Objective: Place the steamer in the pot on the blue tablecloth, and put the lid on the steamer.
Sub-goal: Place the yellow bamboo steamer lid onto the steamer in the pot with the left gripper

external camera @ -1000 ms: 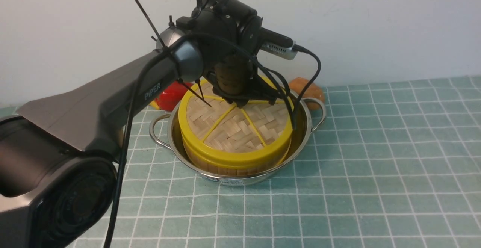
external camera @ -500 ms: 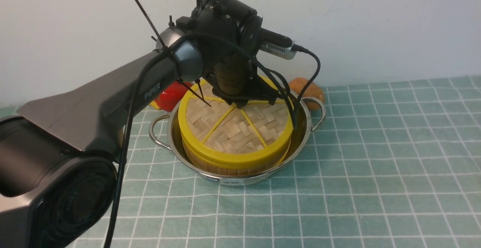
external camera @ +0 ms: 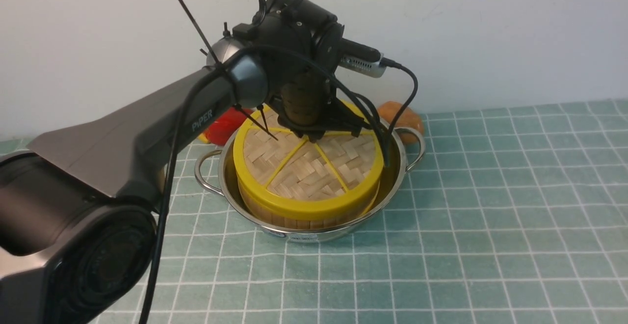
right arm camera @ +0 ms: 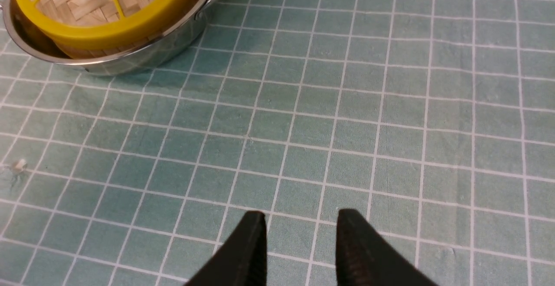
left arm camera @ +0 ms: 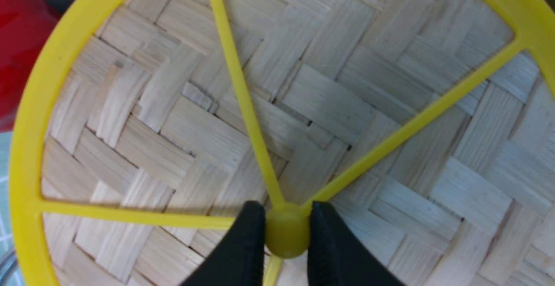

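Far left: a red thing (external camera: 223,123) behind my left arm (external camera: 147,132), mostly covered; can't tell what it is. In the front view my wrist blocks my left gripper (left arm camera: 286,230) and the far edge of the lid (external camera: 306,169).

Steamer (external camera: 294,220): only a strip of wall shows between the lid rim and the pot (external camera: 398,167); its inside is hidden. It sits in the pot, the pot on the tablecloth (external camera: 490,216), the lid flat on top.

An orange thing (external camera: 400,115) is half hidden behind the pot's far right handle.

Fingers: my left fingers (left arm camera: 243,251) press both sides of the lid's yellow hub, pinching it. Right gripper (right arm camera: 299,234): tips parted, holding nothing, over bare tablecloth, well apart from the pot.

Writing: "PiPER" on the left arm. The small label (external camera: 301,238) low on the pot's near wall is too small to read.
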